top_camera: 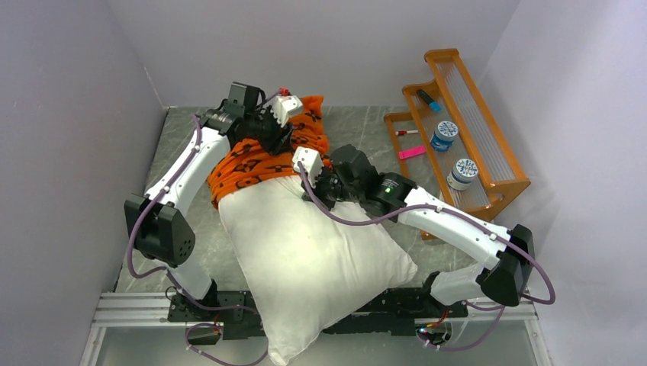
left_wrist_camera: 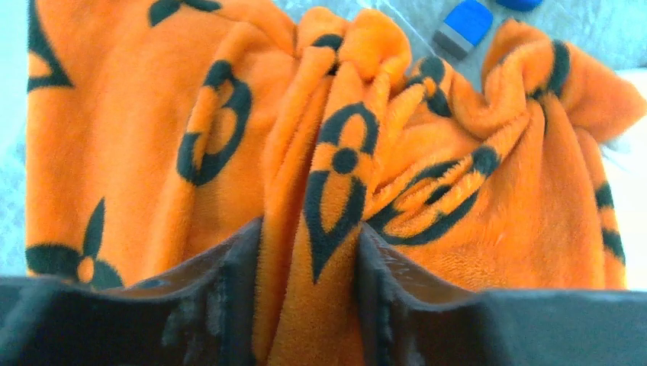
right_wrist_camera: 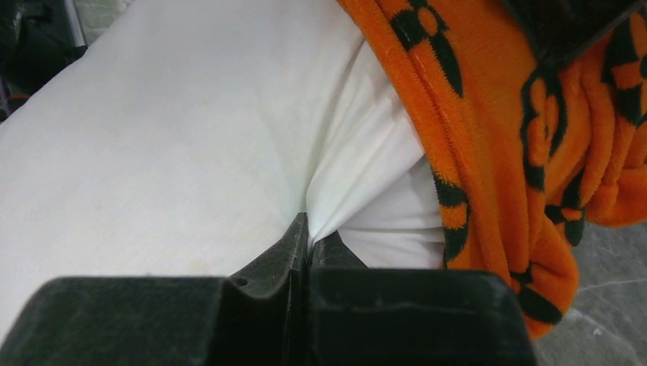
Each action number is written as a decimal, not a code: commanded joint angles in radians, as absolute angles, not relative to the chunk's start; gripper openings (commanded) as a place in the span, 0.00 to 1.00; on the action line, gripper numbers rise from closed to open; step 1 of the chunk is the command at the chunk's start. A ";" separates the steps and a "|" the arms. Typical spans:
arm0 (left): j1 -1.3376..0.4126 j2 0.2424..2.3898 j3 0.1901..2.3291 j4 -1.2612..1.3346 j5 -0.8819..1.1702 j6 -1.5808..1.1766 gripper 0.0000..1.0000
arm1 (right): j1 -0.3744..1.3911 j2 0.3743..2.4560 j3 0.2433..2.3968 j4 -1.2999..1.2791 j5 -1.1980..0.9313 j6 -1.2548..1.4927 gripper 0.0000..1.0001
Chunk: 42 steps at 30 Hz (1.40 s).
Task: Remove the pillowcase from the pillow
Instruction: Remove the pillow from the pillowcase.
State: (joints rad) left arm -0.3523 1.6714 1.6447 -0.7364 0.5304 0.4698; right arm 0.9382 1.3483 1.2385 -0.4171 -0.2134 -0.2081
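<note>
Two arms are engaged on the work at the far half of the table (top_camera: pixel 366 126). The pillow (top_camera: pixel 313 252) lies diagonally, one corner hanging over the near edge between the arm bases and its far end under the pillowcase (top_camera: pixel 255 164). The pillowcase is bunched into folds over that far end only; most of the white cushion is bare.

Left gripper (left_wrist_camera: pixel 309 229): positioned over the gathered orange fabric at the far left. A raised fold of the pillowcase stands between its fingers (left_wrist_camera: pixel 229 274), and both inner faces touch the cloth. The jaws are part-way apart, the gap filled by the fold.

Right gripper (right_wrist_camera: pixel 309 229): at the pillow's far right, just beside the pillowcase hem. Its jaws are fully together, with a pleat of white pillow cloth pinched at the tips and drawn taut.

An orange rack (top_camera: pixel 458 130) stands at the far right, well apart from the pillow, carrying two blue-capped jars (top_camera: pixel 444 135).
</note>
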 commanded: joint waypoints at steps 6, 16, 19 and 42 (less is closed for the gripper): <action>-0.339 1.652 1.630 -0.541 0.159 0.375 0.05 | 0.981 1.301 1.231 -0.442 -0.202 -0.170 0.00; -0.161 1.583 1.594 -0.405 -0.094 0.201 0.05 | 0.979 1.265 1.191 -0.461 -0.029 -0.173 0.00; -0.124 1.575 1.596 -0.395 -0.157 0.181 0.05 | 0.979 1.266 1.189 -0.466 -0.001 -0.182 0.00; -0.031 1.388 1.428 -0.278 0.280 0.077 0.76 | 0.979 1.284 1.205 -0.447 -0.046 -0.210 0.00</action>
